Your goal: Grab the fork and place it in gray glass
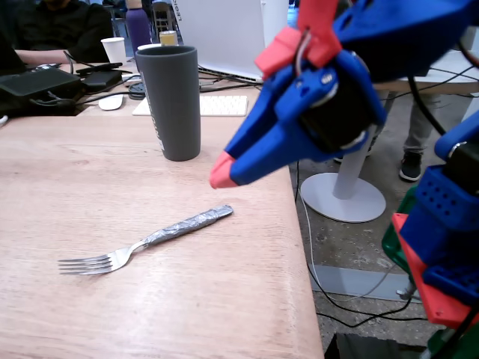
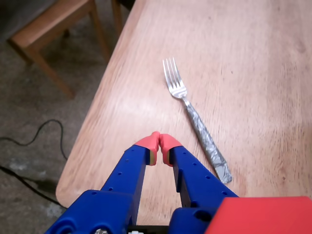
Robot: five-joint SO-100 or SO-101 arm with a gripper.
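Observation:
The fork lies flat on the wooden table, tines to the left and foil-wrapped handle to the right in the fixed view. In the wrist view the fork lies ahead and to the right of my gripper. The gray glass stands upright behind the fork, empty as far as I can see. My blue gripper with red tips hovers above the table, right of the glass and above the fork's handle end. In the wrist view my gripper has its tips touching, shut and empty.
The table's right edge runs close under the gripper. A white keyboard, a small white paper cup, a purple bottle and dark cables lie behind the glass. A wooden chair stands beyond the table edge in the wrist view.

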